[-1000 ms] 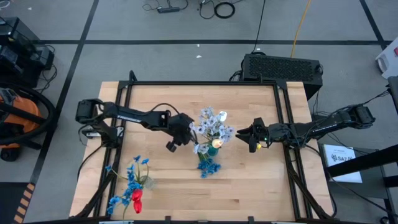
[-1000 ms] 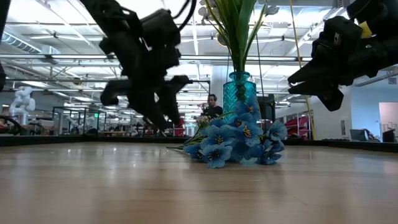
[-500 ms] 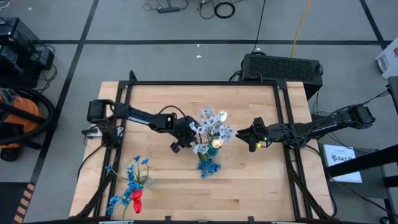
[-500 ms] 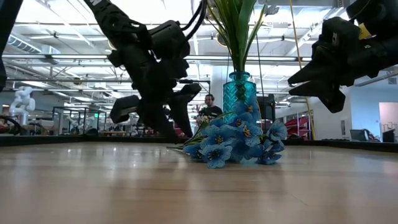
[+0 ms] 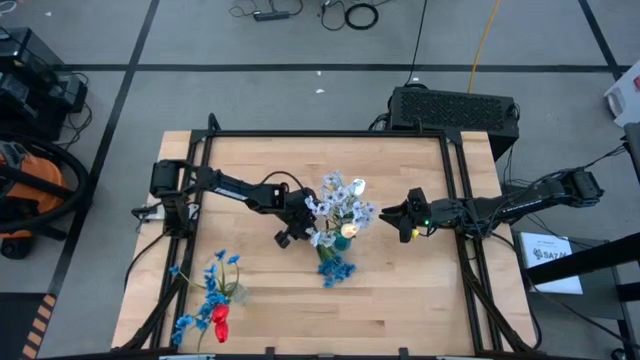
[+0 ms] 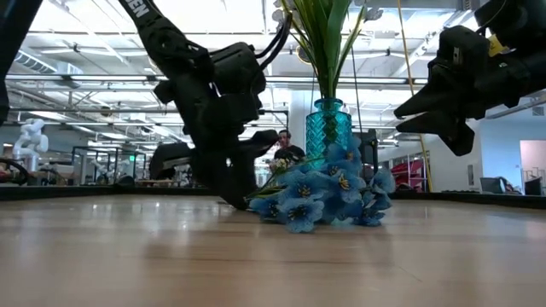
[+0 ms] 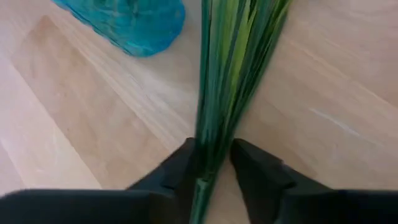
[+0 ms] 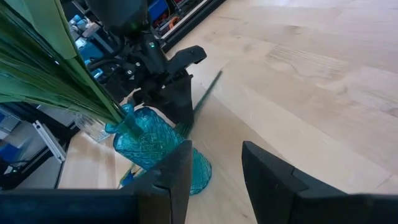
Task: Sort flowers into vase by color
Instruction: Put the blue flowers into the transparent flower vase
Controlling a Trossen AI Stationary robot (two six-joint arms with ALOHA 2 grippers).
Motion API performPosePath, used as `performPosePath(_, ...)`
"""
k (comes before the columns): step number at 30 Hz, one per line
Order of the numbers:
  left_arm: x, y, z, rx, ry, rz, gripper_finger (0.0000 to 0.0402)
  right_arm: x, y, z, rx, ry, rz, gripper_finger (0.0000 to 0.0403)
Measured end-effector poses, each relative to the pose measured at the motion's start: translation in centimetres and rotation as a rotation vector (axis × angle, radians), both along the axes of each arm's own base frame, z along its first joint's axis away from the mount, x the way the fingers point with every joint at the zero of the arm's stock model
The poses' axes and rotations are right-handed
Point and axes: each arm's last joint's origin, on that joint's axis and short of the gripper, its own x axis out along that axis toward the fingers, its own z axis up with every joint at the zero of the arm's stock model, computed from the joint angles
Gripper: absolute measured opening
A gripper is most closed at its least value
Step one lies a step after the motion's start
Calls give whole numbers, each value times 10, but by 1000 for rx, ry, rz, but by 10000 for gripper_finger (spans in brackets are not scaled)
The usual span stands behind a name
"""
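A turquoise vase (image 5: 341,233) stands mid-table with pale grey-blue sprays and a cream tulip (image 5: 356,187) in it. A bright blue spray (image 5: 335,268) lies on the wood just in front of the vase, its heads (image 6: 320,192) heaped at the foot and its green stems (image 7: 227,68) running toward the table's left. My left gripper (image 5: 292,235) is down at the table left of the vase, closing on those stems. My right gripper (image 5: 400,215) hangs open in the air right of the vase, holding nothing. My left gripper is closing its two fingers on the bundle of green stems near its cut end (image 7: 208,158). The fingers slant down from the table's left side. The stems run on ahead of them past the vase (image 7: 134,22). The spray lies on the table, its heads at the vase's foot.
More blue sprays and a red tulip (image 5: 219,320) are grouped at the near left corner by a clear glass (image 5: 236,293). A black frame rail (image 5: 330,133) runs round the table. Bare wood lies between the two flower groups.
My left gripper has come down and toward the vase, rolling a little, until its fingers stand at the stems on the table. The blue heads at the vase's foot have shifted slightly. My right gripper has stayed where it was.
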Motion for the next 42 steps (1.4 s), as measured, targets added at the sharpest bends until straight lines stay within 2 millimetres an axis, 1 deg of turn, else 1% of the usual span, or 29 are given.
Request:
performPosePath(2,-4,-1,2,-9,42,23,81,0,0,0,0,0,0,132)
performPosePath(4,-9,1,3,-19,90,45,35,0,0,0,-3,1,1,132)
performPosePath(5,-13,3,4,-25,127,54,21,0,0,0,-5,2,-1,132)
performPosePath(6,-17,4,5,-30,162,59,16,0,0,0,-8,1,-7,132)
performPosePath(10,-34,6,12,-32,301,76,15,0,-1,-1,-16,9,-18,132)
performPosePath(13,-51,8,20,2,429,102,13,-1,-1,-2,-23,19,-16,132)
performPosePath(16,-71,15,30,44,550,153,12,-1,-1,-2,-25,29,-16,132)
performPosePath(18,-81,21,34,49,575,231,12,-1,-1,-2,-25,30,-16,132)
performPosePath(21,-104,28,40,20,576,350,11,-1,-1,-3,-28,39,-16,132)
performPosePath(25,-134,28,53,-96,442,477,10,-1,-1,-4,-40,45,-10,132)
performPosePath(28,-148,22,70,-200,238,523,10,-2,-1,-4,-41,48,-9,132)
performPosePath(34,-168,13,113,-350,-191,462,10,-2,-1,-4,-41,54,-8,132)
performPosePath(36,-174,12,124,-414,-290,424,10,-2,-1,-4,-41,53,-9,132)
performPosePath(38,-181,11,131,-484,-355,373,10,-2,-1,-4,-30,48,-16,132)
performPosePath(42,-194,6,141,-578,-416,257,10,-2,-2,-4,-9,42,-50,132)
